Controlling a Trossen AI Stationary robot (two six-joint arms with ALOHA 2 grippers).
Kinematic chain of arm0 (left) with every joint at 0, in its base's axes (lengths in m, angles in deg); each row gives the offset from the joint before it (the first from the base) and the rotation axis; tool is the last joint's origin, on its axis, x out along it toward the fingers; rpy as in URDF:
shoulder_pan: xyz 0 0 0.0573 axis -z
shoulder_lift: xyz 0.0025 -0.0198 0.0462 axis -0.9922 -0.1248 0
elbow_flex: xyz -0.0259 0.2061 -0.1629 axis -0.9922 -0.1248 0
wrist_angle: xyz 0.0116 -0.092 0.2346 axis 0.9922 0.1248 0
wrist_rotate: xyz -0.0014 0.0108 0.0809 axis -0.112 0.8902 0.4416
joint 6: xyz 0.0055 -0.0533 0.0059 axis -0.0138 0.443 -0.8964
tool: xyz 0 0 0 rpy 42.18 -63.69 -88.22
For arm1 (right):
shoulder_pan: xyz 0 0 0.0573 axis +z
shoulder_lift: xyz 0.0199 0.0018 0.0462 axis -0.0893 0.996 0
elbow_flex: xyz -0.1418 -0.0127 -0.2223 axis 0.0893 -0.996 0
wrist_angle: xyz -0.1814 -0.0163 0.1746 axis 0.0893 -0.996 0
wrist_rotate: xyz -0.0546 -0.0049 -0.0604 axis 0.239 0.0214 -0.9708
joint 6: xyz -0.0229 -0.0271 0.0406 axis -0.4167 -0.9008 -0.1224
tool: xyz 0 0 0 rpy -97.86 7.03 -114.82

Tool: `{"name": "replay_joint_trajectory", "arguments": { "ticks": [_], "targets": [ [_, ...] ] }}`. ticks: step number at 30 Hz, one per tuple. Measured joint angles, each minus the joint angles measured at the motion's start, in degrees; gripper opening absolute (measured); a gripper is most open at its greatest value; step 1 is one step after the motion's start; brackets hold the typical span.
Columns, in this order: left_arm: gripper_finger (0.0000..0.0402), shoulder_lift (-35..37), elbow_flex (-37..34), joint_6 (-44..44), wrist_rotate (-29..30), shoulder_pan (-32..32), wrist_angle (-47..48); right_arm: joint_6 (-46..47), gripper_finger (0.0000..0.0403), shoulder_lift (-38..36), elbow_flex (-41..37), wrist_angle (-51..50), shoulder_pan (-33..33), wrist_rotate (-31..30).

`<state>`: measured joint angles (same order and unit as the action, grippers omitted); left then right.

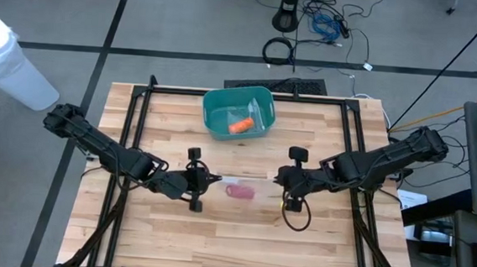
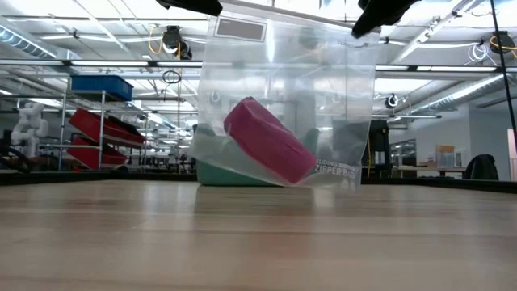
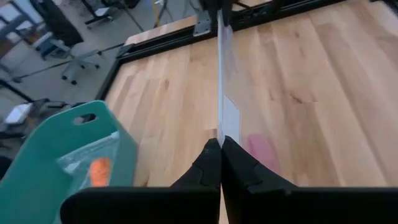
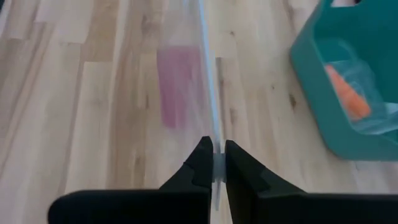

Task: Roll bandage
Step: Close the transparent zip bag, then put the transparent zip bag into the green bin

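You have the bag (image 2: 283, 105) held up over the middle of the table (image 1: 214, 241), stretched between both arms: the left gripper (image 3: 220, 144) is pinched shut on one top corner and the right gripper (image 4: 214, 149) is clamped on the other. The pink roll (image 2: 268, 139) already sits inside the bag, so I judge the packing largely done; what seems left is setting the bag down, perhaps into the teal bin (image 1: 214, 119), where another bagged orange item (image 1: 240, 126) lies. The roll rests at the bag's bottom, tilted, its long axis slanting down toward the right gripper's side in the low view. The bag's top edge runs straight from gripper to gripper.
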<state>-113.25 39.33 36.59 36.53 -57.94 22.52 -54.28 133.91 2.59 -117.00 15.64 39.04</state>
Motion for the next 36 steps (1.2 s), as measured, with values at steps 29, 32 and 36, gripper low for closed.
{"name": "replay_joint_trajectory", "arguments": {
  "ticks": [29,32,36],
  "targets": [
    [0.0,0.25,3.67,-16.12,1.5,-28.22,-7.02,-31.43,0.0006,-0.16,10.92,11.12,-30.71,3.48],
    [0.0,0.26,3.98,-16.15,-3.64,-32.17,-6.83,-33.85,0.0006,1.37,10.91,11.72,-35.28,6.01],
    [0.0,0.26,4.02,-16.36,-5.87,-36.71,-6.59,-36.94,0.0006,4.06,10.91,15.31,-40.31,11.79]
  ]
}}
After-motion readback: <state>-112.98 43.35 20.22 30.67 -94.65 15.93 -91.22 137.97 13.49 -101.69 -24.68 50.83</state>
